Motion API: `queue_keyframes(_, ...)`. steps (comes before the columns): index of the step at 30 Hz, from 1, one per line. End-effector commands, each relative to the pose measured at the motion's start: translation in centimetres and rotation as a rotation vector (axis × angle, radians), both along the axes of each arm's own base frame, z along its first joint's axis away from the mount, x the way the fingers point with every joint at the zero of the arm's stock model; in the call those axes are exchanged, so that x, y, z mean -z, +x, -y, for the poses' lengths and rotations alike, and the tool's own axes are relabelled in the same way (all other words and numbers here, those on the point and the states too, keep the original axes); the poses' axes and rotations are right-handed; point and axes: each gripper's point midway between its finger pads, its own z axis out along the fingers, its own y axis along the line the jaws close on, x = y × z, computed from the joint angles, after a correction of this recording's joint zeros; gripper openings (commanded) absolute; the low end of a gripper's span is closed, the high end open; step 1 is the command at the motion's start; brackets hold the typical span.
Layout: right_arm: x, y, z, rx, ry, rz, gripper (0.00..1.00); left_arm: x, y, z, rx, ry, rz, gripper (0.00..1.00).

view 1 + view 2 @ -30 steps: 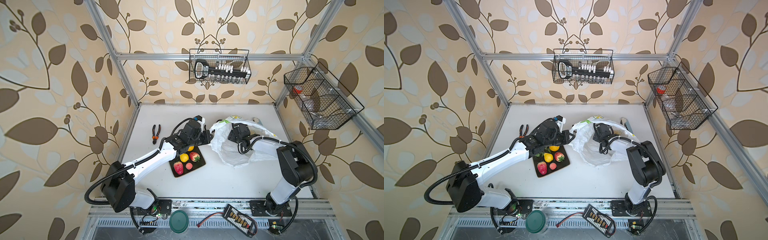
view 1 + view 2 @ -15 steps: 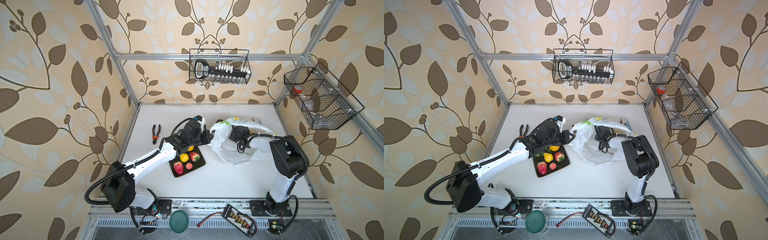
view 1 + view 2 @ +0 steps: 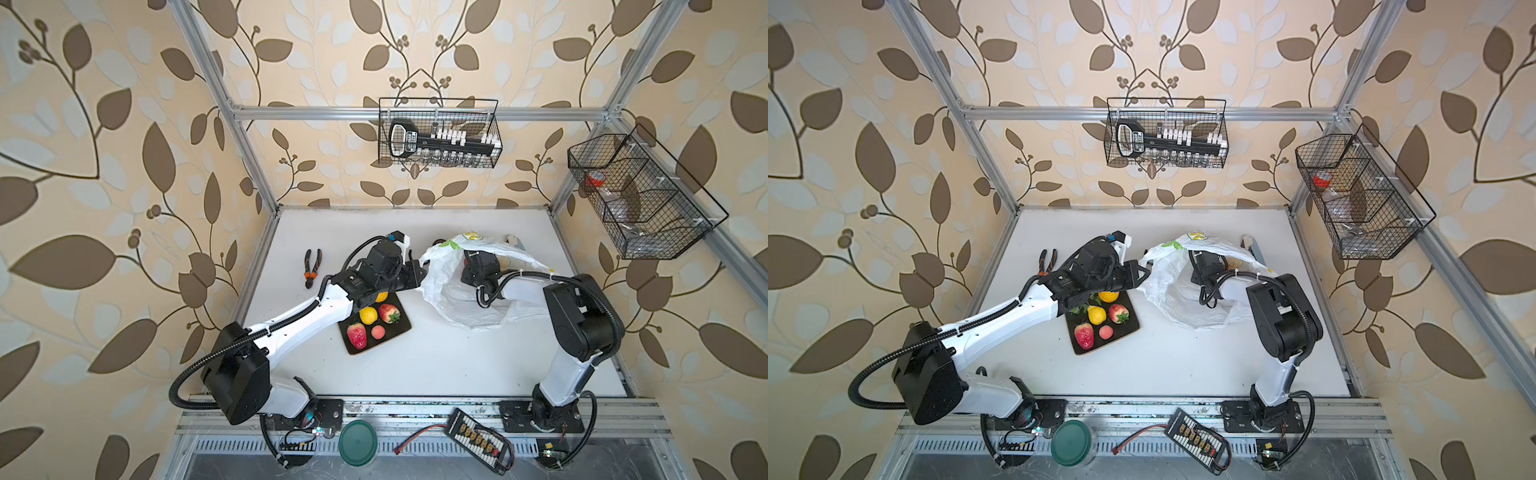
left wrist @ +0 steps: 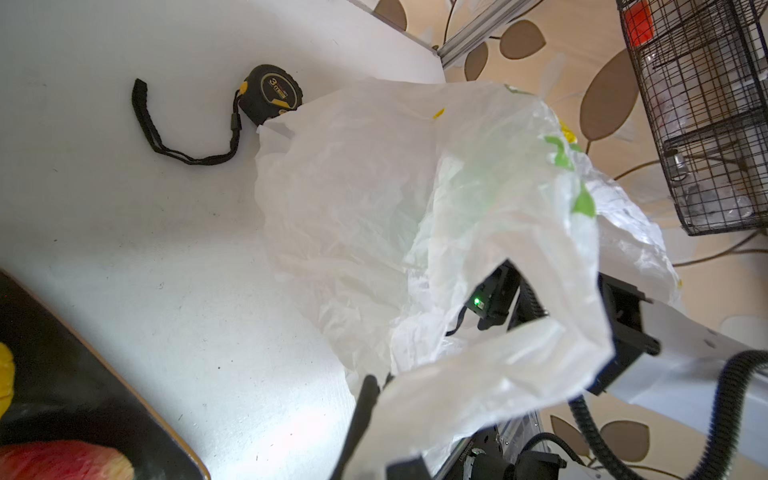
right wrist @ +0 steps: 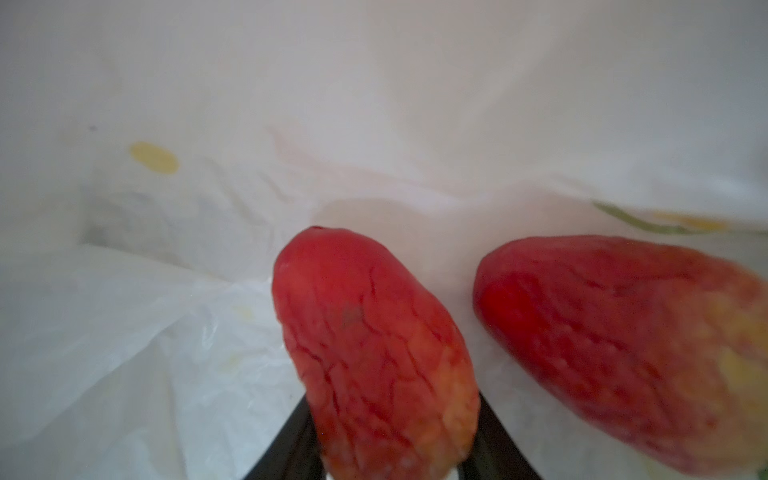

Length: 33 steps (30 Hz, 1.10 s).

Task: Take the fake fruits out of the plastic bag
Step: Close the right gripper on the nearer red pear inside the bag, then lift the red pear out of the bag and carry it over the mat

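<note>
You have a dark tray (image 3: 394,329) (image 3: 1122,327) on the white tabletop (image 3: 415,374), and up and to the left of it in both top views, well apart, lie orange-handled pliers (image 3: 311,268) (image 3: 1047,262). Across bare table from that tray (image 4: 75,386), the left wrist view shows you a black-and-yellow tape measure (image 4: 272,93), its black strap looped out flat. Past the table's front edge below the tray sits a round green lid (image 3: 358,442), with a black connector board (image 3: 478,440) on a red wire further right, while two black wire baskets (image 3: 438,133) (image 3: 640,195) hang on the walls far above the tray.
</note>
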Motion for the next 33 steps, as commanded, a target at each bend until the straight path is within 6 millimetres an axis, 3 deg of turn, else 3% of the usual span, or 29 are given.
queue_keyframes(1,-1.4,-1.3,-1.6,-0.069,0.017,0.019,0.4,-1.1,0.2,0.3,-0.001,-0.015,0.035,0.0)
queue_keyframes(6,-2.8,-3.5,-3.5,-0.126,0.043,0.018,0.39,-1.2,0.4,0.3,-0.007,-0.015,0.037,0.0)
queue_keyframes(16,-5.1,-9.1,-5.3,-0.224,0.132,-0.012,0.36,-0.8,1.0,0.2,-0.035,-0.007,0.034,0.0)
queue_keyframes(26,-6.9,-13.0,-5.6,-0.298,0.166,-0.031,0.34,-1.1,2.0,0.2,-0.056,0.002,0.048,0.0)
queue_keyframes(27,-7.0,-13.5,-5.6,-0.301,0.166,-0.037,0.34,0.0,2.4,0.4,-0.056,0.02,0.03,0.0)
queue_keyframes(33,-8.3,-15.8,-4.5,-0.298,0.17,-0.042,0.34,0.6,3.2,0.7,-0.061,0.028,0.017,0.02)
